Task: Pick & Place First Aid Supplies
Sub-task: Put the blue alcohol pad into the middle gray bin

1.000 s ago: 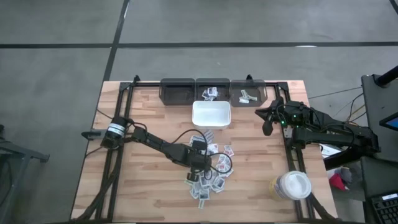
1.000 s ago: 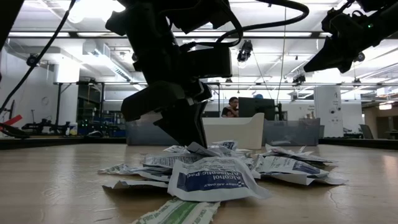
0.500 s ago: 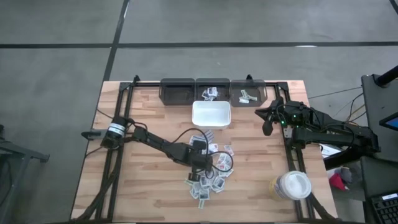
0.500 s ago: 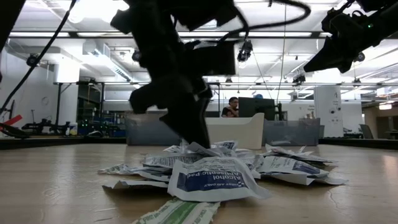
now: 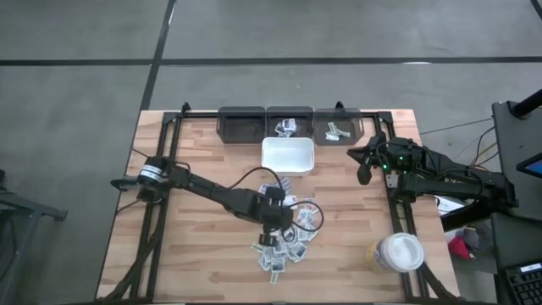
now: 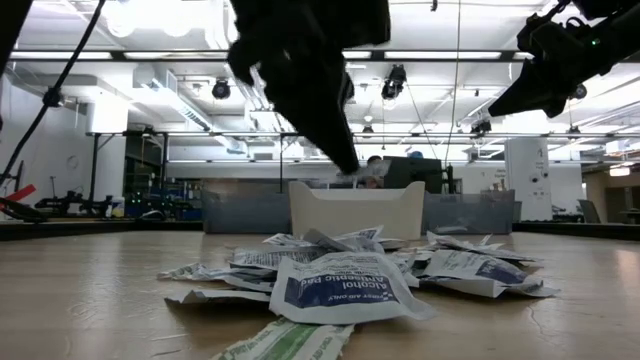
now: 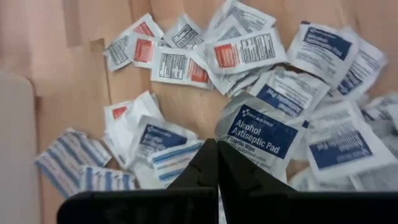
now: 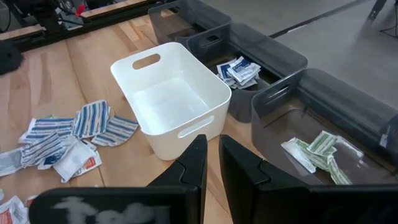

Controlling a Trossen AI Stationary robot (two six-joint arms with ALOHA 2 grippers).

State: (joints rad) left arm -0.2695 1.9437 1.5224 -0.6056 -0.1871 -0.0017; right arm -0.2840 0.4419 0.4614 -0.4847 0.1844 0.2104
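A lab or workshop hall: exposed ceiling ducts, strip lights, equipment racks.
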